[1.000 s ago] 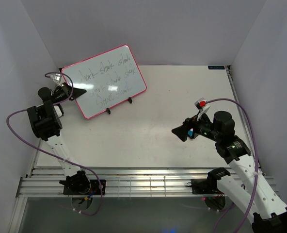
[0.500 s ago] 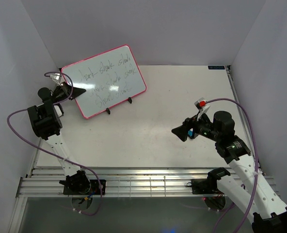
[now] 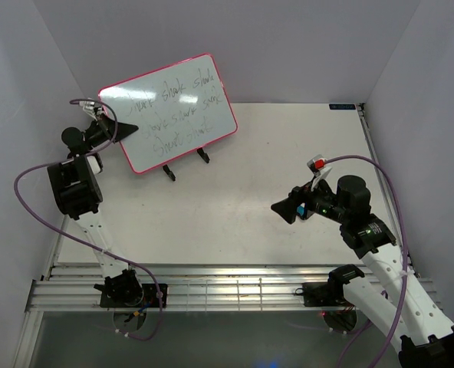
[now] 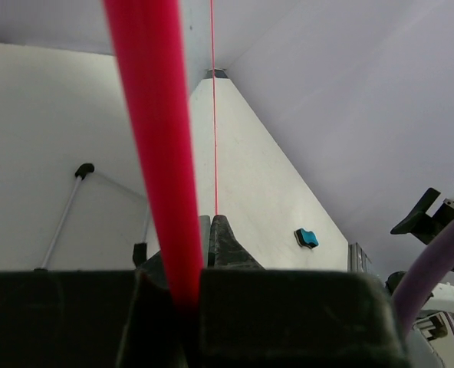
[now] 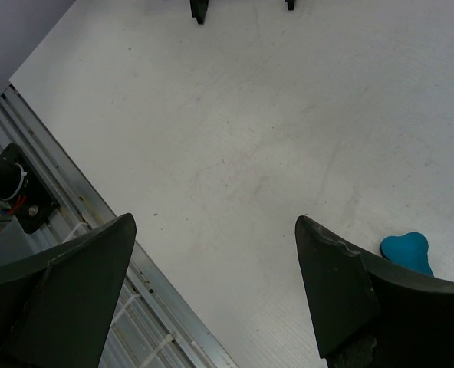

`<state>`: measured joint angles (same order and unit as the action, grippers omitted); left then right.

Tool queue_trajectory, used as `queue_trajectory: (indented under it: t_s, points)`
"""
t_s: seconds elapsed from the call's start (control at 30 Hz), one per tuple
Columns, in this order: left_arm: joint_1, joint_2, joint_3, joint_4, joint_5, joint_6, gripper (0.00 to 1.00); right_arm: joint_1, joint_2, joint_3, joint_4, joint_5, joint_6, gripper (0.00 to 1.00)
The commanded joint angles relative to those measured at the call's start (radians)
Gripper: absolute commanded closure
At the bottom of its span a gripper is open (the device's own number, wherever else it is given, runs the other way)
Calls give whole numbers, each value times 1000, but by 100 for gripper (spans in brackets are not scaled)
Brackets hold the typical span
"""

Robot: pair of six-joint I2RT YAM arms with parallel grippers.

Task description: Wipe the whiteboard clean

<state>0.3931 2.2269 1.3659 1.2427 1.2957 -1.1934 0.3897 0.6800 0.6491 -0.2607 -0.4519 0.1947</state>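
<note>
setting: robot lab cell | evidence: plain white enclosure walls [image 3: 235, 38], aluminium rail base [image 3: 235, 295], bolted arms

Item: white table [image 3: 235, 207], mid-frame in your top view.
On it you have one blue eraser [image 5: 406, 252], lower right of your right-wrist view, plus the whiteboard [image 3: 168, 110] stand's black feet [image 3: 169, 174] at upper left.

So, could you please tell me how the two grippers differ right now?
The left gripper is shut on the edge of the whiteboard; the right gripper is open and empty. The left one sits at the board's left side; the right one hangs over bare table near the blue eraser. Both have dark fingers.
</note>
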Motion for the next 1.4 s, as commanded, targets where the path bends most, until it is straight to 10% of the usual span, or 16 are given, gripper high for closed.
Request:
queue_trajectory:
  t_s: [0.0,0.3,0.57,0.8,1.37]
  points:
    - [-49,-148,100,147,-70,-54,100,6,-13,-16,43,7,-6,10]
    - [-223,-425,6,-404,-188,277,100,8,27,64,28,361,55,10]
    - [-284,-708,-368,-517,-277,251,100,3,108,116,-80,565,-55,10]
    - [-286,-1012,-401,-1400,-432,659,100,3,312,230,-215,535,-123,10]
    - [-431,-1346,-538,-1755,-481,735,100,-26,693,296,-308,430,-350,0]
